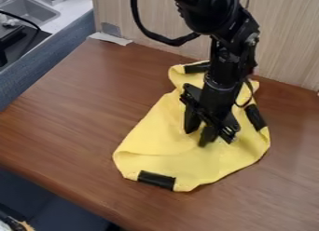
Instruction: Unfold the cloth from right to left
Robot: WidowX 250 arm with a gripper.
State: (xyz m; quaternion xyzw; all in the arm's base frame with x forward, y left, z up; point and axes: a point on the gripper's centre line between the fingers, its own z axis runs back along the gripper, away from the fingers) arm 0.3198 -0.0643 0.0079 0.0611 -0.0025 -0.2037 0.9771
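The yellow cloth [165, 132] lies rumpled on the bench [74, 113] — its far end near the wall-side edge. The gripper [197, 135] hangs over the cloth's middle — fingers parted, yellow showing between.

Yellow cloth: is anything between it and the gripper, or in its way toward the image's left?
Nothing visible: the gripper is down at the yellow cloth, and no obstacle shows on the wooden table to its left.
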